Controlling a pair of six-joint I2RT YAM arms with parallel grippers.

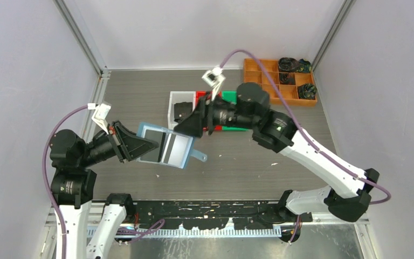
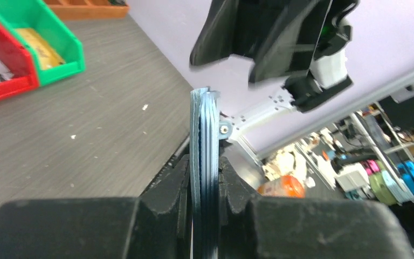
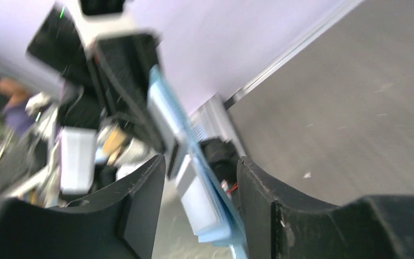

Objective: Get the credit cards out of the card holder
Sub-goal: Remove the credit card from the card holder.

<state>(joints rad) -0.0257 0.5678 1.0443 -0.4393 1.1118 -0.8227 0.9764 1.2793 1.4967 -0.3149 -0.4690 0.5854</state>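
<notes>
L gripper [image 2: 205, 167] is clamped on the card holder [image 2: 205, 135], which it holds edge-up above the table [image 1: 237, 162]. R gripper [image 3: 202, 167] has jaws apart; holder's free end shows btwn its fingers, contact unclear. Credit cards [image 1: 179, 148] sit in the holder, silvery face + dark stripe showing, print too small to read. Yellow label in green bin [image 2: 43, 32] is blurred, unreadable; red bin [image 2: 0, 70] touches it.

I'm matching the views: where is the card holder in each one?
Top: card holder left of centre, in the left gripper.
Left wrist: card holder edge-on, centre, clamped.
Right wrist: card holder lower centre, blurred, inside the open right gripper.
Shared landmark: the left gripper holding it.
</notes>
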